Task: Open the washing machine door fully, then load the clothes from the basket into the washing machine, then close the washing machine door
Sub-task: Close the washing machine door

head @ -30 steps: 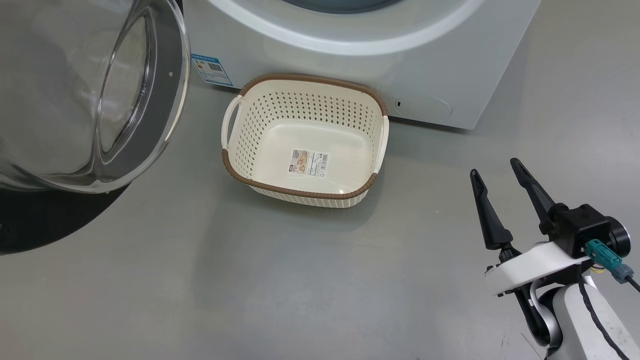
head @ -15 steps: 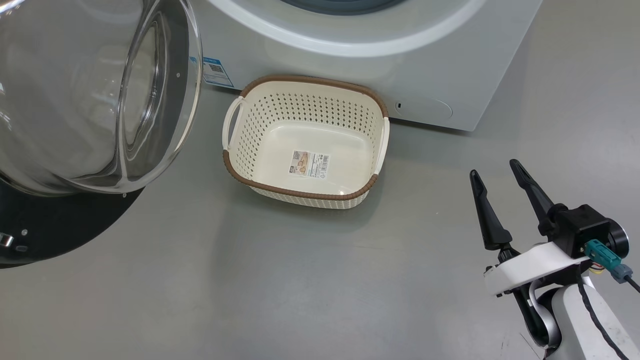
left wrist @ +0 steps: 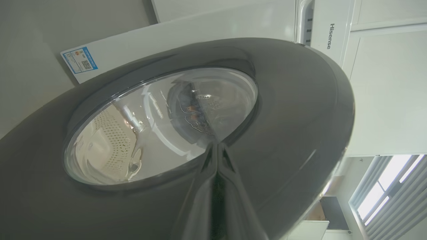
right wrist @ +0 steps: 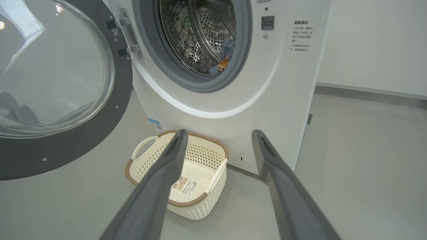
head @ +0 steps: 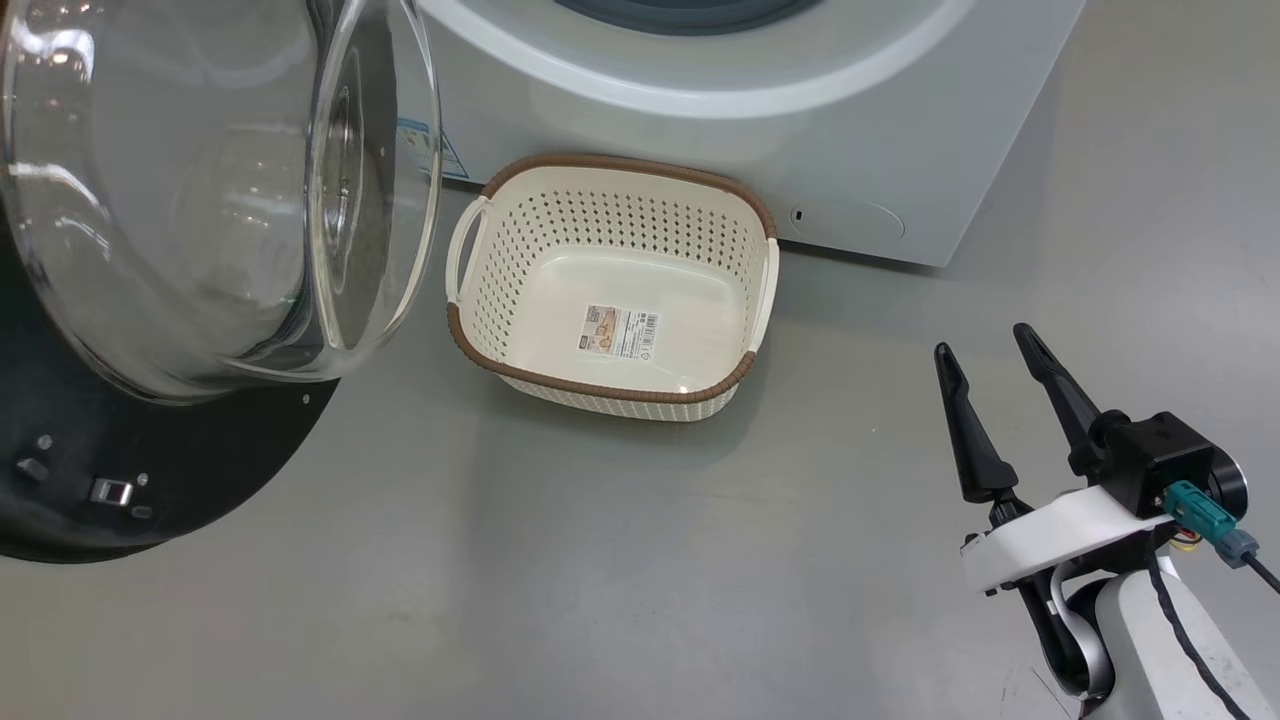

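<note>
The washing machine door (head: 200, 230) at 9 o'clock is swinging further toward the washing machine (head: 800, 150), the left tool (left wrist: 217, 146) pushing its black rim, closed tight and empty (loading looks done: clothes (right wrist: 227, 50) in drum (right wrist: 200, 30), basket (head: 610, 390) bare), the right tool (head: 981, 340) idling spread wide, empty, at 4 o'clock.

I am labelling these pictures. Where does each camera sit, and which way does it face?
Head: on the head, looking down at the floor and basket; open right pincer lower right.
Left wrist: up close to the door; shut left pincer at bottom.
Right wrist: facing the washing machine; its open fingers.
Shared: basket in head and right wrist.
</note>
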`<state>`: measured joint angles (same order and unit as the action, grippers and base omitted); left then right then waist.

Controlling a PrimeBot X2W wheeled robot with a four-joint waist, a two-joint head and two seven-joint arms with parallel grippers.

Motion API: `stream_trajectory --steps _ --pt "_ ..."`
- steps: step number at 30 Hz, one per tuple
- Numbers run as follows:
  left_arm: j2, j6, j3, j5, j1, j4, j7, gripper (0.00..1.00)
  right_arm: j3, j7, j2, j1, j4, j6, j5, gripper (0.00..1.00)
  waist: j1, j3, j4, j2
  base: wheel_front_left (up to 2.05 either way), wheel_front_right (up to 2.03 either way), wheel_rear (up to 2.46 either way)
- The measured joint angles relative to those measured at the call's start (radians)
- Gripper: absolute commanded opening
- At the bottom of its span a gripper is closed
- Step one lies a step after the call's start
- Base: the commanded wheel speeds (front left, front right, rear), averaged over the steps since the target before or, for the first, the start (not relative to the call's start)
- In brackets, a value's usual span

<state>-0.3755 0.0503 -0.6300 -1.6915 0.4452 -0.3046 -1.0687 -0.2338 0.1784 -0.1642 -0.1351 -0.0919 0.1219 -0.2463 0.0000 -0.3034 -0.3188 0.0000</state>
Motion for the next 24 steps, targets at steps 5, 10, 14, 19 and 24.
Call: stream_trajectory --steps 5,10,14,19,24 --pt "0.016 0.003 0.048 -0.031 -0.005 0.057 -0.067 0.00 0.000 0.004 0.004 0.000 -0.008 0.000 -0.003 1.00 0.0000 0.005 0.003 0.0000 0.00 0.00 0.00" --pt "0.046 0.005 0.066 -0.054 -0.017 0.102 -0.111 0.00 0.000 0.010 0.009 0.000 -0.013 0.000 -0.008 1.00 0.0000 0.011 0.005 0.0000 0.00 0.00 0.00" --pt "0.067 0.009 0.086 -0.072 -0.025 0.142 -0.143 0.00 0.000 0.012 0.013 0.000 -0.016 -0.001 -0.009 1.00 0.0000 0.014 0.008 0.0000 0.00 0.00 0.00" --pt "0.103 0.012 0.097 -0.107 -0.033 0.190 -0.164 0.00 -0.008 0.021 0.036 -0.001 -0.029 -0.001 -0.018 1.00 0.0000 0.018 0.020 0.0000 0.00 0.00 0.00" --pt "0.121 0.012 0.119 -0.112 -0.052 0.232 -0.182 0.00 -0.019 0.026 0.043 -0.004 -0.039 0.000 -0.019 1.00 0.0000 0.026 0.047 0.0000 0.00 0.00 0.00"
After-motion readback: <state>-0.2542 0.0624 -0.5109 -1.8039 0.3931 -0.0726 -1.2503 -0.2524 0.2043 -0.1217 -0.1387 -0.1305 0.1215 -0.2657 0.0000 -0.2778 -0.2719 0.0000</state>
